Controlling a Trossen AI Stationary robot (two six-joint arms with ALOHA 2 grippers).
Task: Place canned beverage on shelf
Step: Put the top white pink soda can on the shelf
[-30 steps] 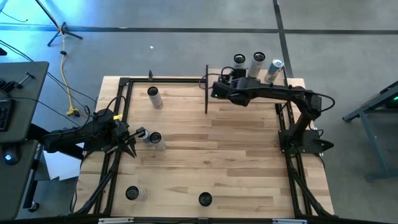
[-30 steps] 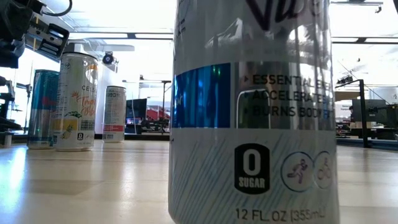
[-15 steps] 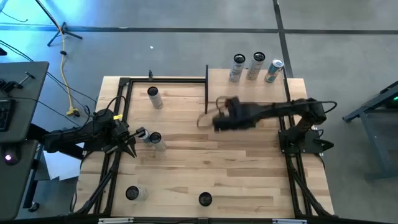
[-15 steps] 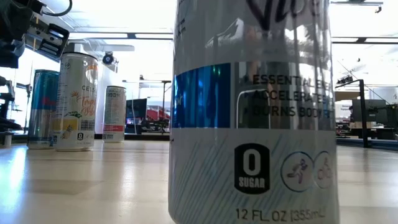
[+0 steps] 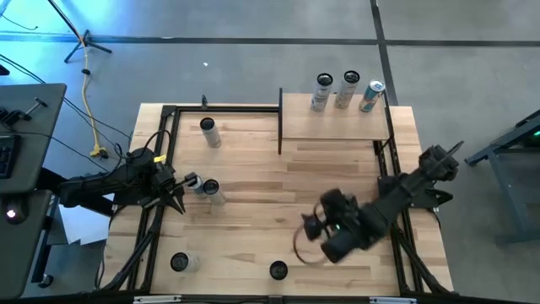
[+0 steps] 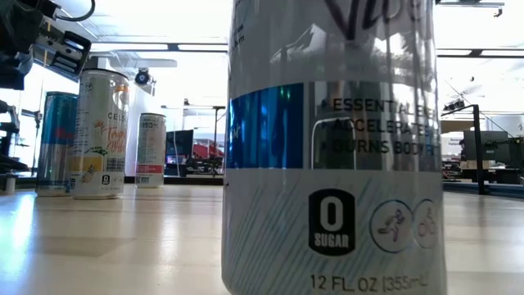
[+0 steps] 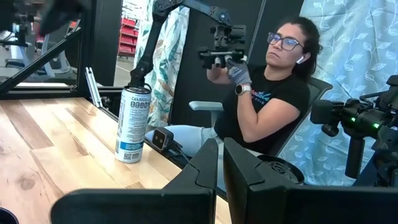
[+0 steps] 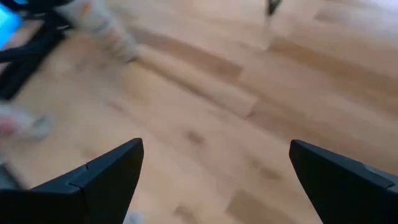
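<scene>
The shelf, a small light-wood board on black posts, stands at the table's far right. Three cans stand upright along its far edge. More cans stand on the tabletop: one far left, two at mid left, and two near the front edge. My right gripper hangs open and empty over the front right of the table, slanting down. My left gripper rests shut at the left edge, beside the mid-left cans.
One can stands very close to the low camera and fills most of that view. Black frame rails run along the table's left and right edges. Beyond the table, the left wrist view shows a seated person.
My right gripper has swung away from the shelf toward the table's near edge. It turned as it went, stayed open and carried nothing. The three cans on the shelf have kept their places.
</scene>
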